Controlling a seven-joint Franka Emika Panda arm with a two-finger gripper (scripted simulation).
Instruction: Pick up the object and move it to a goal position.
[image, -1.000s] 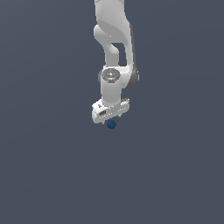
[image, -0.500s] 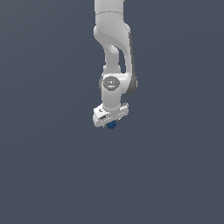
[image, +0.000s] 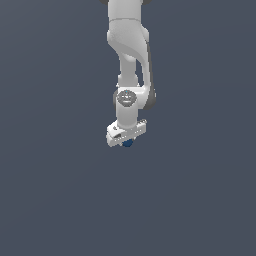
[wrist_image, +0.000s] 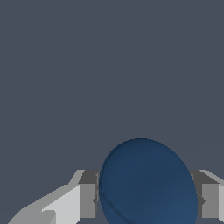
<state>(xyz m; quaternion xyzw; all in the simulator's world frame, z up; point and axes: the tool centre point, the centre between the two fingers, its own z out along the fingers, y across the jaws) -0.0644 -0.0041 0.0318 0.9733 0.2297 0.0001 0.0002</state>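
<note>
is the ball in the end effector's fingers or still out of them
In them, it seems. In the wrist view the dark blue ball sits between both fingers, each against its side; the end effector hides most of it from outside.

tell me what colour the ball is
Dark blue ball; the wrist view shows it best.

**Open room on every side of the gripper**

Plain grey ground (image: 60, 200) runs unbroken to the exterior view's left and right of the arm (image: 129, 45). Nothing stands on it near the gripper (image: 127, 142). In the wrist view the only thing between the fingers (wrist_image: 86, 199) is the blue ball (wrist_image: 146, 183), filling the gap.
</note>
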